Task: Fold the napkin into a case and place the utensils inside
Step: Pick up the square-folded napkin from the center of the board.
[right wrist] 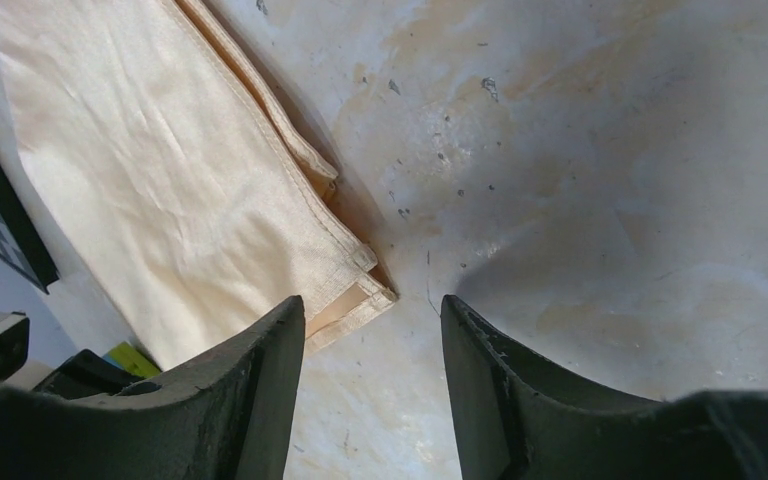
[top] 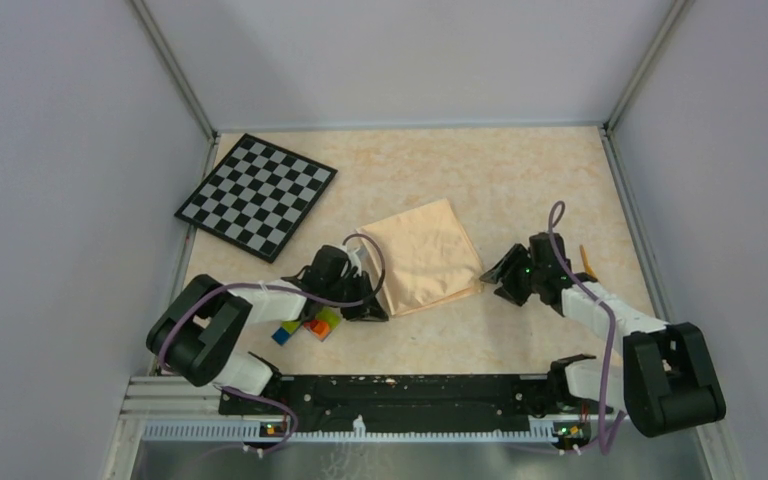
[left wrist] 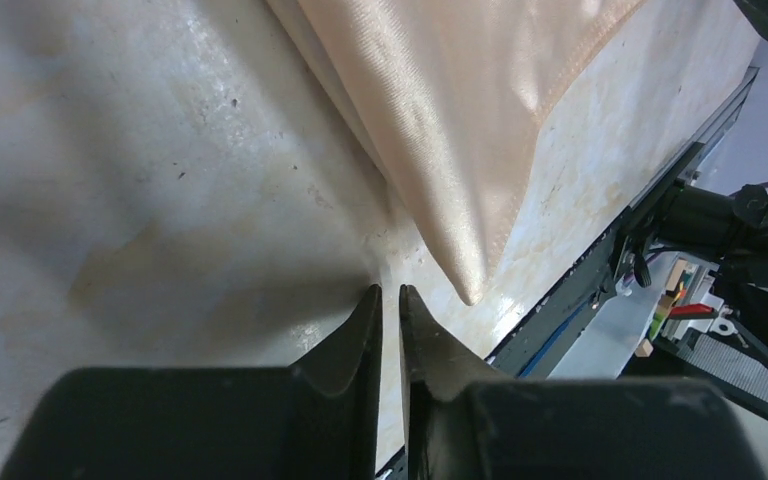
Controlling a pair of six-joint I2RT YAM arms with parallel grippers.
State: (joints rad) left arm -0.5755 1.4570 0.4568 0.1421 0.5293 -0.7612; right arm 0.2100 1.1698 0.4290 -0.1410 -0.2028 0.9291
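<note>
The mottled beige desk (top: pixel 520 170) carries the folded napkin (top: pixel 425 255) centrally, a checkerboard (top: pixel 256 195) upper left, toy bricks (top: pixel 310 327) lower left.
</note>
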